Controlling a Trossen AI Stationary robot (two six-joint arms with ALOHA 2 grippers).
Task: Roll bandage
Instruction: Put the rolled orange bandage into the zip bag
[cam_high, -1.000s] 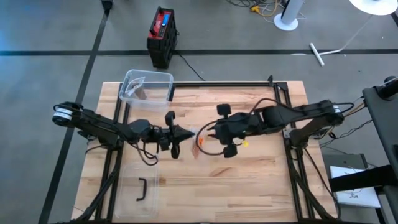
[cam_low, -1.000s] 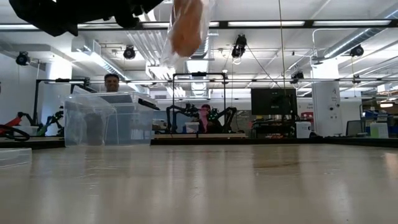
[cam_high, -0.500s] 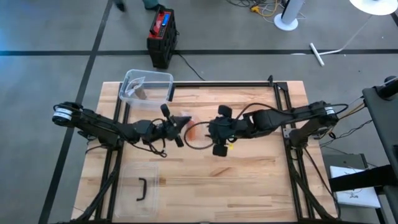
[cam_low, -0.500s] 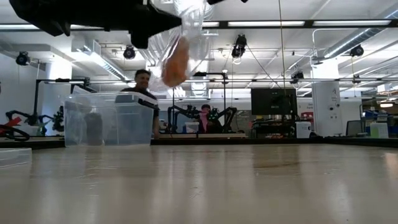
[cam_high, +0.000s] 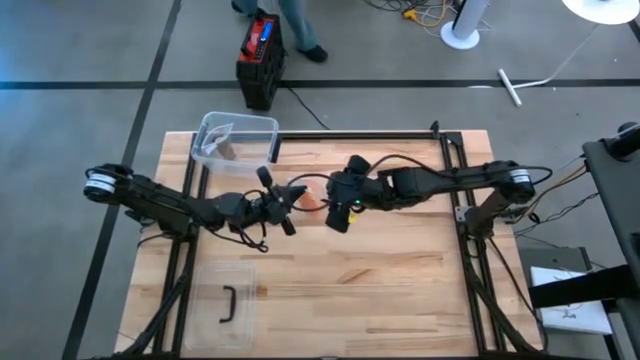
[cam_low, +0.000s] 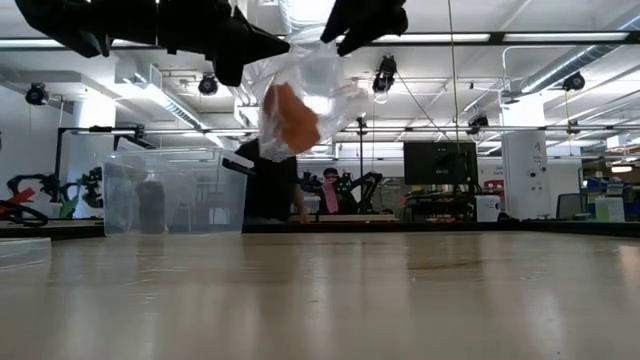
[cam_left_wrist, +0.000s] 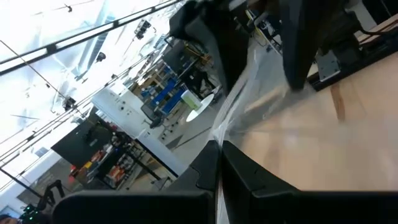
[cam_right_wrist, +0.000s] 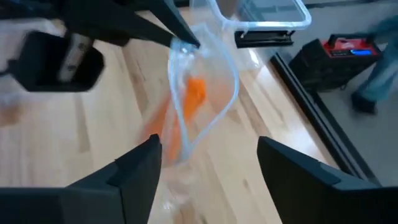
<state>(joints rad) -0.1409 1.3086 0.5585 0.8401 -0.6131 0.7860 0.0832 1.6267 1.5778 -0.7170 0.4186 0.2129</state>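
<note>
One wooden bench (cam_high: 400, 290). Two arms above it. One clear bin (cam_high: 236, 138), one lid (cam_high: 225, 300). Left gripper (cam_high: 297, 194) jaws clamped on one clear bag (cam_low: 310, 85) held aloft, orange bandage (cam_low: 291, 118) inside; right gripper (cam_high: 338, 203) jaws apart beside it. No readable writing.

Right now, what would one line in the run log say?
left gripper: shut on clear bag, held above table | orange roll: inside bag | right gripper: open beside bag

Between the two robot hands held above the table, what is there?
A clear plastic bag holding an orange roll hangs there, pinched by the shut left hand. The open right hand faces it, best seen in the right wrist view.
</note>
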